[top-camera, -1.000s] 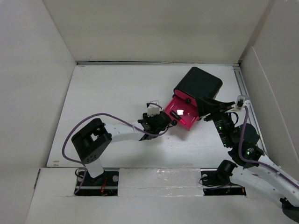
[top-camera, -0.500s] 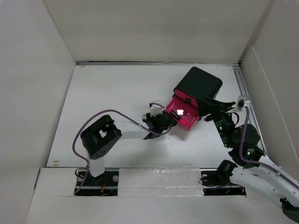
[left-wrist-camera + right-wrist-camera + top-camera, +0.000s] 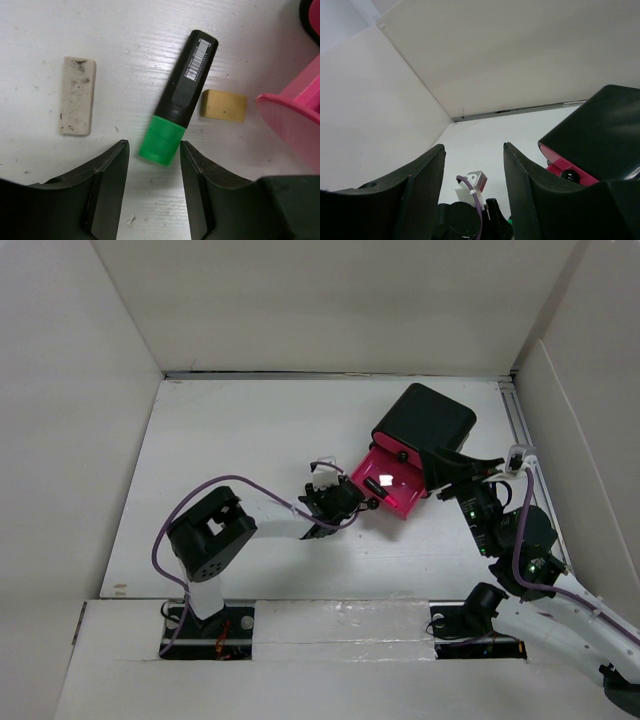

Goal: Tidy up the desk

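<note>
On the white desk (image 3: pixel 240 440) lies a black highlighter (image 3: pixel 182 95) with a green cap. The cap end sits between the fingertips of my left gripper (image 3: pixel 152 147), which is open and not touching it. A dirty white eraser (image 3: pixel 76 102) lies to its left and a tan eraser (image 3: pixel 223 105) to its right. In the top view my left gripper (image 3: pixel 340 502) is just left of the open pink drawer (image 3: pixel 390 485) of the black cabinet (image 3: pixel 425 425). My right gripper (image 3: pixel 452 468) stands open and empty beside the cabinet's right front.
White walls enclose the desk on three sides. A metal rail (image 3: pixel 520 430) runs along the right edge. The pink drawer's rim (image 3: pixel 292 117) stands close to the right of the tan eraser. A small bright item (image 3: pixel 384 480) lies in the drawer.
My left arm shifted a little and its jaws narrowed around the highlighter's cap. The right arm has not moved.
</note>
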Motion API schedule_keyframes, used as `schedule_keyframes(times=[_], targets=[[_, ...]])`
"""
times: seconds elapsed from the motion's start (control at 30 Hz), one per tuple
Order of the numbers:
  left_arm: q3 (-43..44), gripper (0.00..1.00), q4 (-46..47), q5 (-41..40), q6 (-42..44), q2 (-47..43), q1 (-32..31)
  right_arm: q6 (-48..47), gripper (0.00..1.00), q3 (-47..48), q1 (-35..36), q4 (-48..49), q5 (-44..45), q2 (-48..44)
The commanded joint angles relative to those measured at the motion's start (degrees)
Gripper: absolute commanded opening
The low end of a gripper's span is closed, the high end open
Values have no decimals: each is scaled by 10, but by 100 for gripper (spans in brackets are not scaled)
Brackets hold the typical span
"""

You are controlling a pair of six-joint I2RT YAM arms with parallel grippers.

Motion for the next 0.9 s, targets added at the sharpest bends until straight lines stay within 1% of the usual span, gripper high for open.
schedule_keyframes(times=[0.0,0.07,0.3,0.43,0.53,0.63,0.7,0.8,0.83,0.87], targets=[[-17,41,-25,-7,-4,-24,1,1,56,8,-4,16,-8,-2],[-12,42,-14,-1,13,-24,1,2,56,9,-4,16,-8,1],[19,43,-18,-13,41,1,1,0,56,8,-4,12,-10,-13],[31,49,-14,-5,61,18,7,2,56,9,-4,12,-12,-13],[28,50,0,-3,79,22,7,1,56,9,-4,12,-12,-12],[26,50,14,0,96,24,7,2,56,9,-4,12,-12,-11],[26,48,19,5,102,28,7,1,56,9,-4,12,-12,-10],[29,35,28,7,104,34,7,0,56,10,-4,12,-11,-9],[29,26,29,7,103,36,7,0,56,10,-4,12,-11,-9],[29,24,29,7,103,37,7,0,56,10,-4,12,-11,-9]])
